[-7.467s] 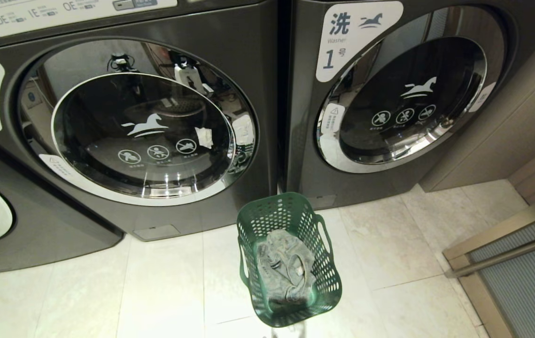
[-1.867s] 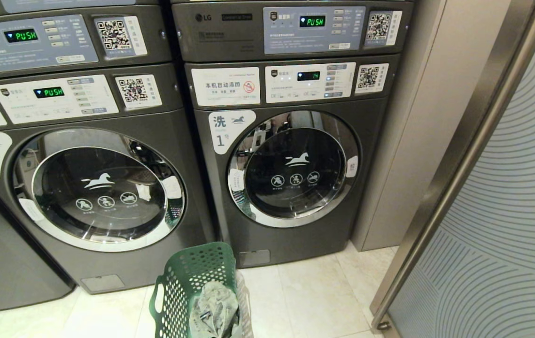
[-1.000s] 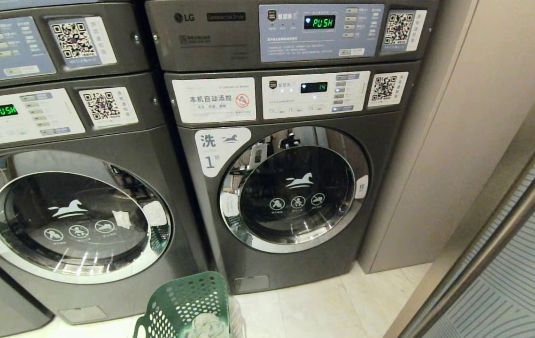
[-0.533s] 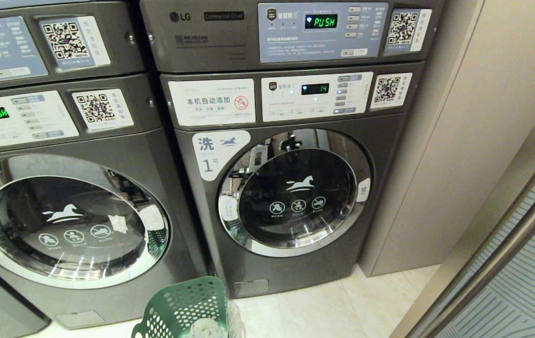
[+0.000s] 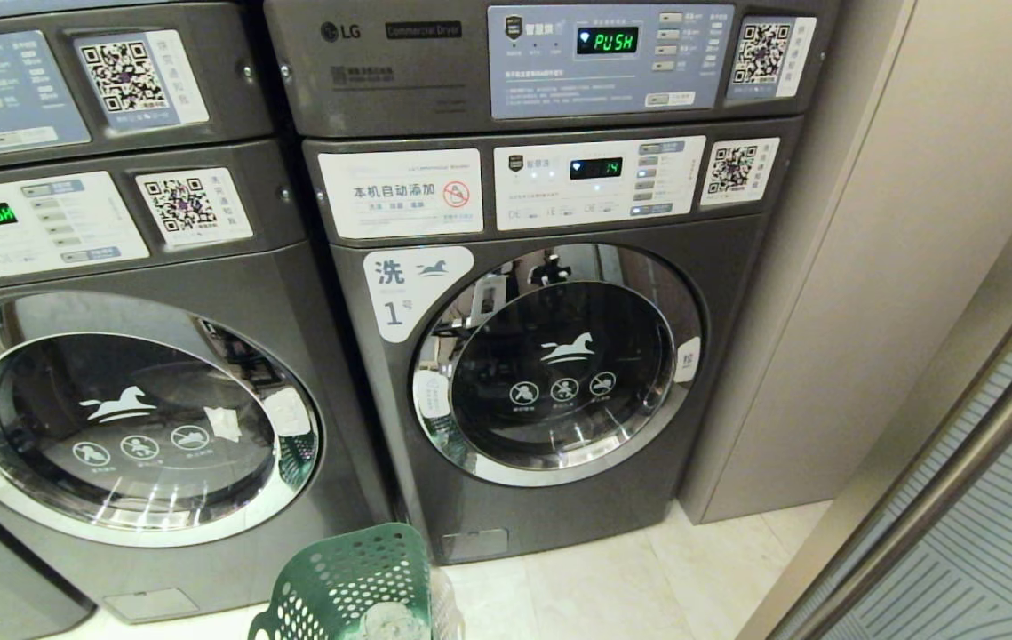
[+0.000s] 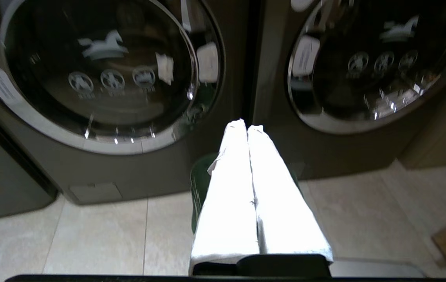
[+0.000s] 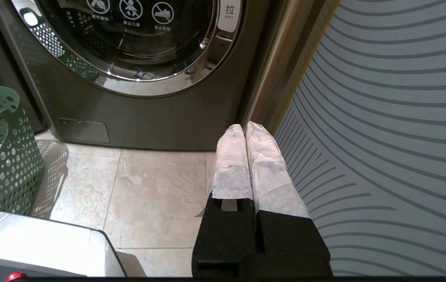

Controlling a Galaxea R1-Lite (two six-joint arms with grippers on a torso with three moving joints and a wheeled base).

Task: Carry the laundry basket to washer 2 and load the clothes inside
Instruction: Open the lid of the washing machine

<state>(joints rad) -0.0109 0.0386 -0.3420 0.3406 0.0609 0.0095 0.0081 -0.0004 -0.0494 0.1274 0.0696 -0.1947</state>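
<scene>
The left gripper [image 6: 247, 127] and right gripper [image 7: 244, 127] are both hanging with white-wrapped fingers pressed together, gripping nothing. The laundry basket [image 5: 354, 578] is sitting on the floor [image 5: 612, 587] before washer 2 [image 5: 128, 418], clothes [image 5: 386, 622] showing inside.

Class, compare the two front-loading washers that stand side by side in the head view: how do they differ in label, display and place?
The left washer shows no number label in the head view; the right washer has a white label with "1". The left display reads "PUSH"; the right one shows digits. The left washer is cut off by the frame edge; the right one stands beside a beige wall. Both are dark grey, with chrome-ringed doors shut and a white horse mark.
</scene>
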